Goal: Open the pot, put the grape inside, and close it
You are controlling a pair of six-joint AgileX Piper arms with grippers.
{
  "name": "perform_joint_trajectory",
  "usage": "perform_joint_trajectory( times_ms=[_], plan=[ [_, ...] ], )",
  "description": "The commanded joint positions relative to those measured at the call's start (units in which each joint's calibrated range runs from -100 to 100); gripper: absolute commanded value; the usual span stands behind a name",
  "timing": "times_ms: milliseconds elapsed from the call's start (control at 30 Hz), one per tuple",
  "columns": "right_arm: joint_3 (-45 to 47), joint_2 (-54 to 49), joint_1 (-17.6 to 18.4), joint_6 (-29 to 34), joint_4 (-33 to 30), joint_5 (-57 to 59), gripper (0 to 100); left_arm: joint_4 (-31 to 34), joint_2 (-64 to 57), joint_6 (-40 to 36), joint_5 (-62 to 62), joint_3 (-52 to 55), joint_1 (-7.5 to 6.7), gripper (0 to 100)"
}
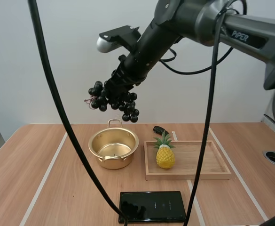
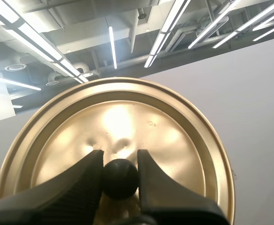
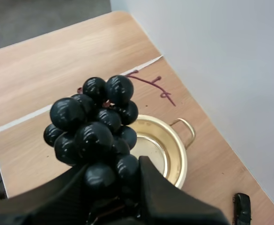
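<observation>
Right fingers (image 3: 167,199) clamp a bunch of dark, glossy grapes (image 1: 113,101) (image 3: 97,126) and hold it in the air; left fingers (image 2: 76,187) pinch the round black knob (image 2: 120,179) of a golden metal lid (image 2: 127,112).
Below the right fingers and well apart from the grapes, a round golden metal pot (image 1: 113,162) (image 3: 181,154) stands open on the light wooden surface (image 1: 43,155). To the right of those fingers, beside the pot, a shallow wooden tray (image 1: 189,175) carries a small yellow pineapple (image 1: 165,153). A small black object (image 1: 160,129) lies just behind the tray, and a flat glossy black slab (image 1: 151,205) lies in front of the pot.
</observation>
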Motion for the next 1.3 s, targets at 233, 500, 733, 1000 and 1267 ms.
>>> perform_joint_trajectory(
  times_ms=[233,500,733,1000,1267],
  plan=[
    [-0.6,9.8,4.0,11.0,-11.6,-3.8,0,0.1,-0.3,0.5,2.7,-0.1,0.02,0],
    [-0.6,15.8,4.0,11.3,-11.6,-11.0,0,0.1,-0.3,0.5,2.7,-0.1,0.02,0],
    [-0.6,20.0,4.0,11.3,-11.6,-16.7,0,0.1,-0.3,0.5,2.7,-0.1,0.02,0],
    [-0.6,25.9,4.0,11.3,-11.6,-19.4,0,0.1,-0.3,0.5,3.0,-0.1,0.02,0],
    [-0.6,30.3,4.0,11.2,-12.5,-22.8,0,0.1,-0.3,0.5,5.0,-0.1,0.02,0]
  ],
)
